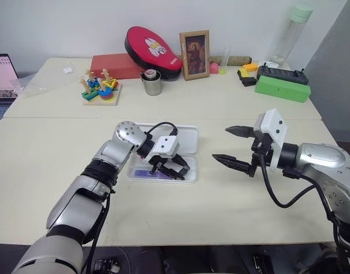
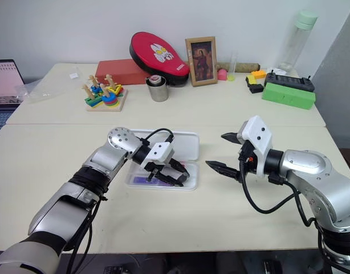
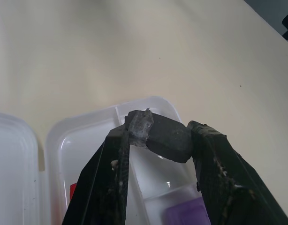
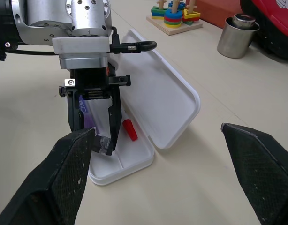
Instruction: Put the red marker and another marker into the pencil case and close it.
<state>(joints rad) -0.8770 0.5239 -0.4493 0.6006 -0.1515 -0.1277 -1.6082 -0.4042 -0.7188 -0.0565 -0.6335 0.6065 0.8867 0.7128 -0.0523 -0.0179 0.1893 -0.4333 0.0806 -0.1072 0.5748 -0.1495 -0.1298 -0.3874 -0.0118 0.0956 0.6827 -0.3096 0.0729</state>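
Case (image 1: 186, 140) open on worktop (image 1: 61, 148), lid flat behind tray. Purple marker (image 1: 147, 173) in tray; red marker (image 4: 129, 130) beside it, red end showing in the right wrist view. Both look loaded. Left hand (image 1: 174, 169) over tray, fingers closed on a small dark piece at the tips, can't tell what. Right hand (image 1: 235, 146) spread wide, empty, just right of case, clear of it. Step in hand: probably setting the small dark piece down in the tray. Next: lift left hand clear of tray, catch lid's far edge, swing it over, press shut.
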